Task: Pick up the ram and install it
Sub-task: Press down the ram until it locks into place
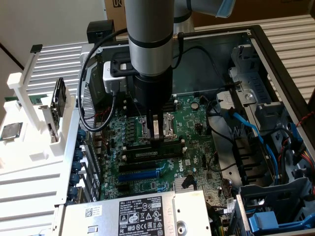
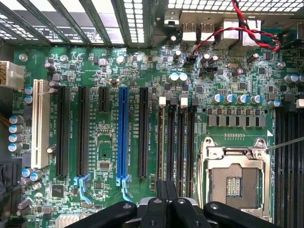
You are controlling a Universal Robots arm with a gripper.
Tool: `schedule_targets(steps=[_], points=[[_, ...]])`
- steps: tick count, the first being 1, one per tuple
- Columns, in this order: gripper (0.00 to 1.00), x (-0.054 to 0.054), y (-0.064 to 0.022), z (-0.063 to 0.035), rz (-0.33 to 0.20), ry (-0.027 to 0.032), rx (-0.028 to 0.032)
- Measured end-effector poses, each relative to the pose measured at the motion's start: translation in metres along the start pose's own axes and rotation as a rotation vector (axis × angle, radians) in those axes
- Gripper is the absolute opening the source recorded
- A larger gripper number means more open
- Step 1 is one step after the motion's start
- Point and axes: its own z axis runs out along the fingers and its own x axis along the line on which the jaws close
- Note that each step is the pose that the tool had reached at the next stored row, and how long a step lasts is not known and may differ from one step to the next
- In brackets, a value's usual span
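Note:
My gripper [image 1: 157,140] hangs over the green motherboard [image 1: 197,128] inside the open computer case, fingers shut with nothing seen between them. In the wrist view the black fingertips [image 2: 161,190] sit together above the row of long black memory slots [image 2: 176,142], beside the silver processor socket [image 2: 233,173]. A dark stick with a label that looks like the ram [image 1: 37,100] stands in a memory slot in the exterior view, right under the gripper.
A square silver processor chip [image 1: 11,132] and an upright dark card [image 1: 59,103] rest on the white rack. Blue cables [image 1: 251,130] and drive bays [image 1: 275,206] crowd the exterior view's right of the case. The power supply [image 1: 142,214] lies in front. A black cable [image 1: 88,98] loops from the wrist.

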Motion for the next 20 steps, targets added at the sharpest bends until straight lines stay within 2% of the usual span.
schedule_targets(steps=[20], points=[[0.1, 0.0015, -0.0005, -0.0026, 0.0, -0.0004, -0.0002]])
